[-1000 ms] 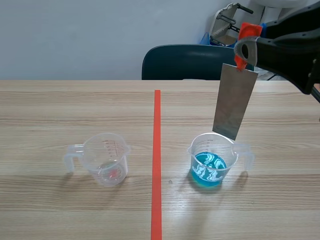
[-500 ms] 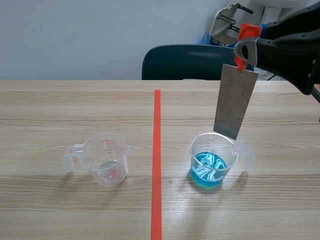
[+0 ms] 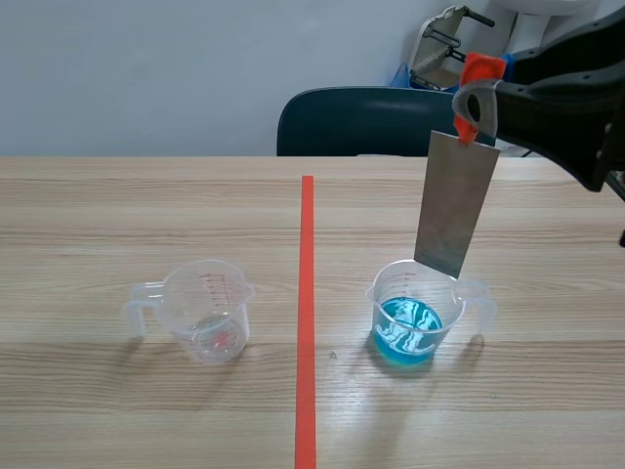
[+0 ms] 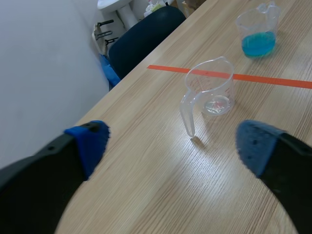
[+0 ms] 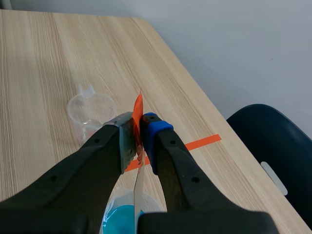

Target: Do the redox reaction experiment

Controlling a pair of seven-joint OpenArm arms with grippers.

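Metal strip [image 3: 456, 205]: hangs nearly upright, its lower end at the rim of the blue-liquid cup [image 3: 410, 315], above the liquid.
Right gripper [image 3: 473, 98]: raised, pinching the strip's orange-taped top.
Left gripper [image 4: 173, 139]: fingers spread wide, over the table.
Blue-liquid cup: right of the tape line [image 3: 306, 293].
Clear cup [image 3: 207, 311]: left of the line, upright.

I had the metal strip [image 3: 456, 205] hanging from the right gripper [image 3: 470, 96], just above the liquid-filled measuring cup [image 3: 415, 313] right of the tape line [image 3: 307, 293]. The empty measuring cup [image 3: 207, 311] stood left of that line, and a chair [image 3: 352, 122] sat behind the table [image 3: 98, 215].
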